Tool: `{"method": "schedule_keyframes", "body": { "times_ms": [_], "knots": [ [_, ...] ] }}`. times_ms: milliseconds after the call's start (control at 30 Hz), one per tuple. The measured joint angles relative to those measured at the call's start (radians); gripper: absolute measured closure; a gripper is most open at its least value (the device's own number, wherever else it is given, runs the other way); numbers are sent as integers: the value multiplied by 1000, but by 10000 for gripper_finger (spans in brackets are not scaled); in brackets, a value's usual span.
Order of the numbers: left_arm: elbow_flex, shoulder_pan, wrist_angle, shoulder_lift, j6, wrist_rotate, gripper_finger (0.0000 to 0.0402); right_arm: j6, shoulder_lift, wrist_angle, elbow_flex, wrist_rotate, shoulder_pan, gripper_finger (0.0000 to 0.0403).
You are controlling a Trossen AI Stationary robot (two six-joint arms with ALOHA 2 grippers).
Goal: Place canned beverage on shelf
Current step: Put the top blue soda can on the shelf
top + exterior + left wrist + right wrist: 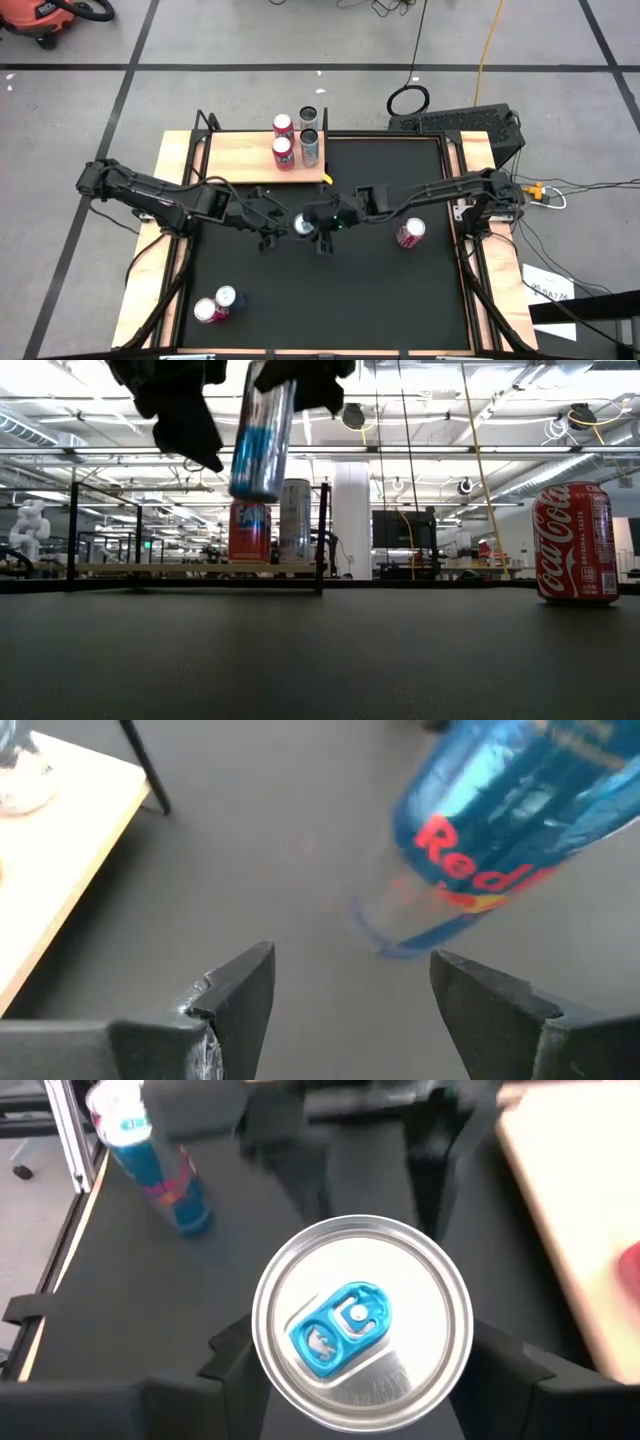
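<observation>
black mat [330, 290], wooden shelf [245, 160], likely warehouse

I read "Coca-Cola" in white script on the red can [577, 543] standing on the mat in my low view. On the red can [249, 531] on the shelf [190, 568] behind, I make out "FAN", the rest hidden. My left wrist camera gives "Red" in red letters on the blue can [500, 830]; the smaller print there is unreadable. Nothing else is legible.
</observation>
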Motion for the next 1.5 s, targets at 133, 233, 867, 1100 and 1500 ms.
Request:
{"method": "schedule_keyframes", "body": {
  "times_ms": [133, 233, 867, 1100, 1500],
  "knots": [
    [0, 0, 82, 0, 34, 48, 132, -44, 0, -23, 53, -9, -17, 183],
    [0, -1, 113, 0, 49, 48, 132, -60, 0, -35, 77, -10, -27, 181],
    [-2, 0, 299, 6, 237, 30, 132, -73, -1, -22, 78, -86, -39, 179],
    [-1, -1, 314, 1, 282, 14, 132, -57, -1, -6, 78, -82, -41, 168],
    [0, 106, 296, -117, 300, -139, 172, 7, -122, -1, 78, 51, -107, 90]
  ]
}}
